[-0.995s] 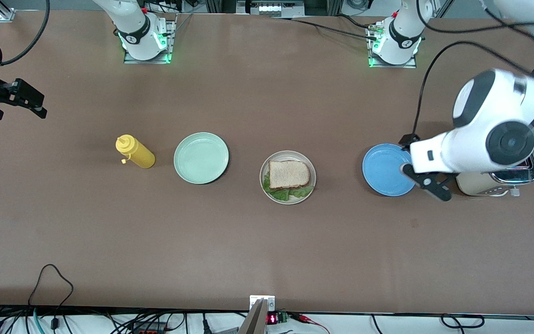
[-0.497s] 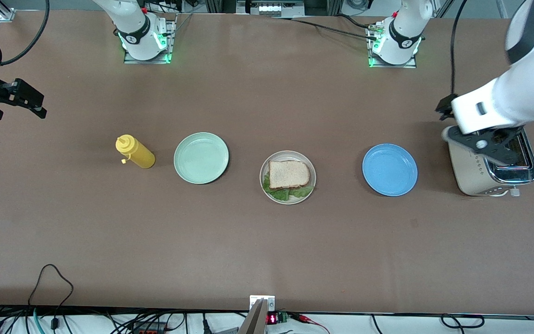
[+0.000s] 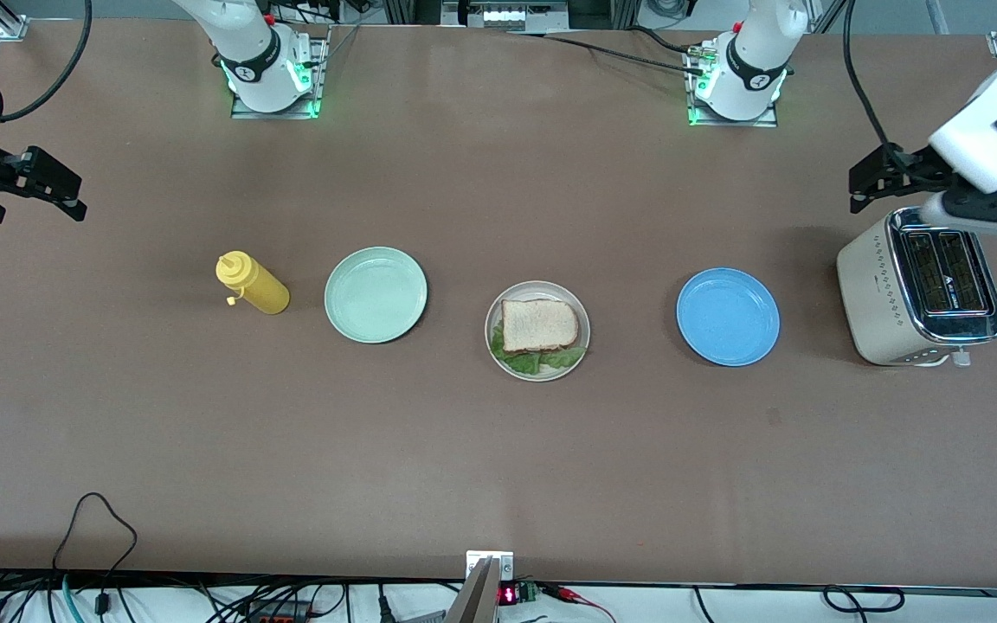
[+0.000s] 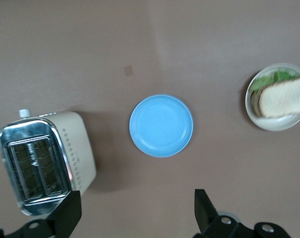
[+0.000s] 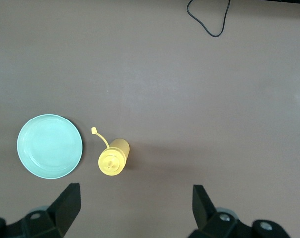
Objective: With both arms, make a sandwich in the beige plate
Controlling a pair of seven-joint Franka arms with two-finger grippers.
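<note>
**Finally: one sandwich, three plates**

Here one sandwich (image 3: 539,326) is seen on the beige plate (image 3: 537,289) at the desk's (image 3: 498,450) middle. Three plates are counted: the beige one, a mint-green plate (image 3: 376,294) and a blue plate (image 3: 728,316). One yellow bottle (image 3: 252,284) and one toaster (image 3: 920,298) are set in the same row. The left gripper (image 3: 879,177) is held over the desk just beside the toaster, jaws spread, nothing held. The right gripper (image 3: 35,186) is kept waiting over the desk's edge at the right arm's end, jaws spread.
</note>
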